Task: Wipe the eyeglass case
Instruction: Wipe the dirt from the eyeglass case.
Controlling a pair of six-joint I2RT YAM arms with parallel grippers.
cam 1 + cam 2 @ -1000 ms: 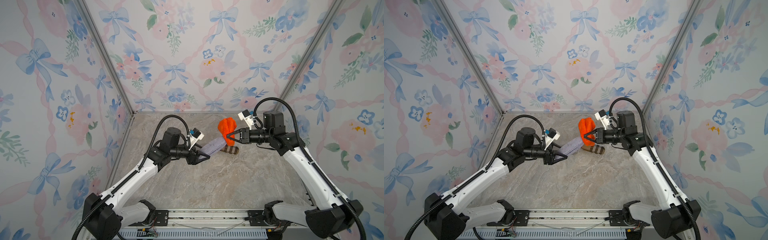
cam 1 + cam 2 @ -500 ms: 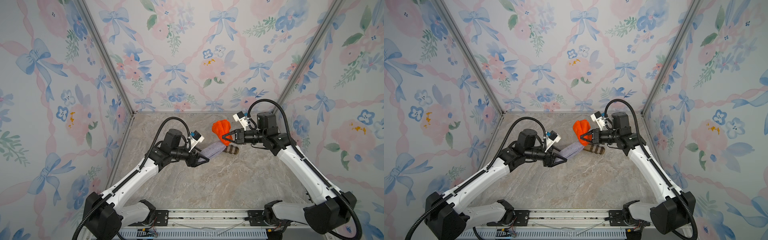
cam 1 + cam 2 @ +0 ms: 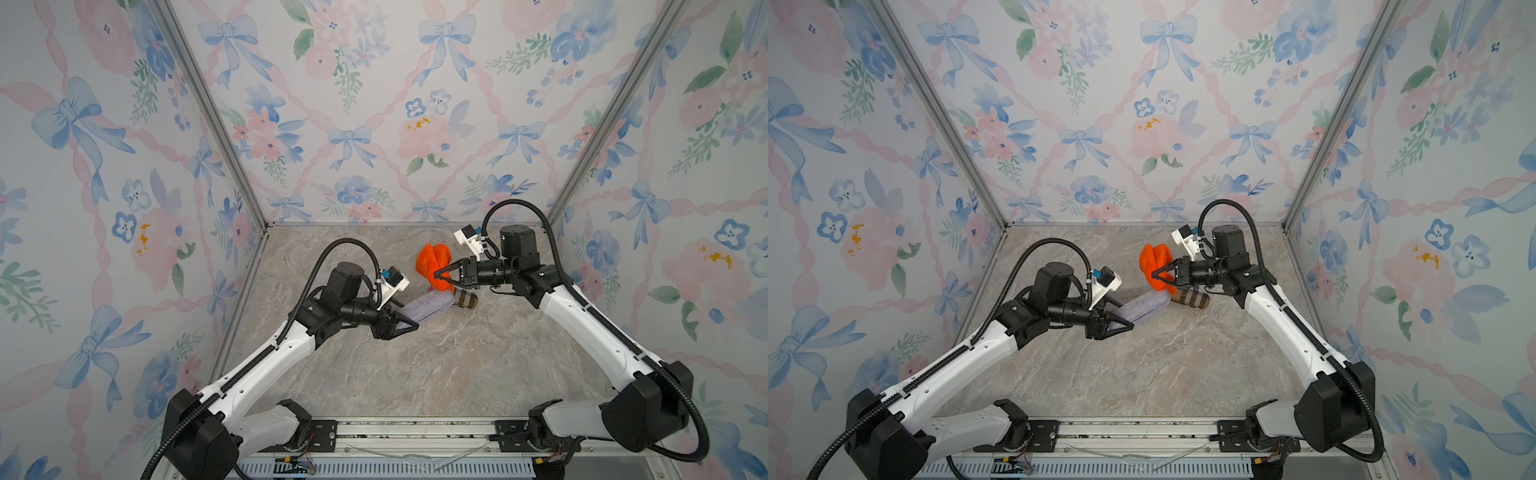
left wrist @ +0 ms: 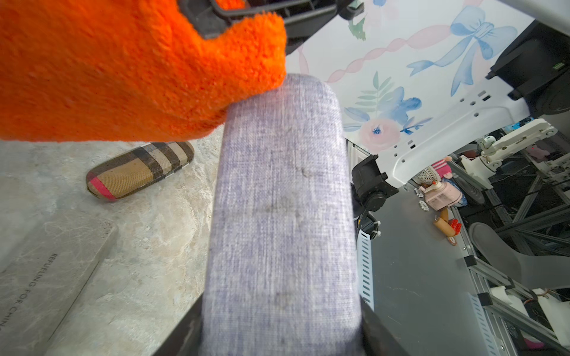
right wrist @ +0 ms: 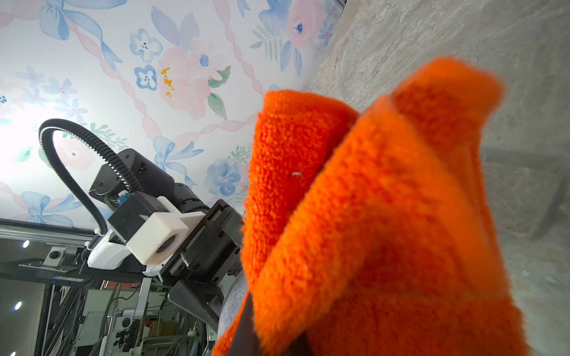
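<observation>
Under me is the marble table (image 3: 415,365). My left gripper (image 3: 409,321) is clamped on one end of the lavender eyeglass case (image 3: 428,306), holding it off the table with its free end toward my right arm. My right gripper (image 3: 440,279) pinches the bunched orange cloth (image 3: 432,258), and the cloth edge touches the case's free end in the left wrist view. A plaid case (image 3: 464,300) lies on the table just beside that end.
</observation>
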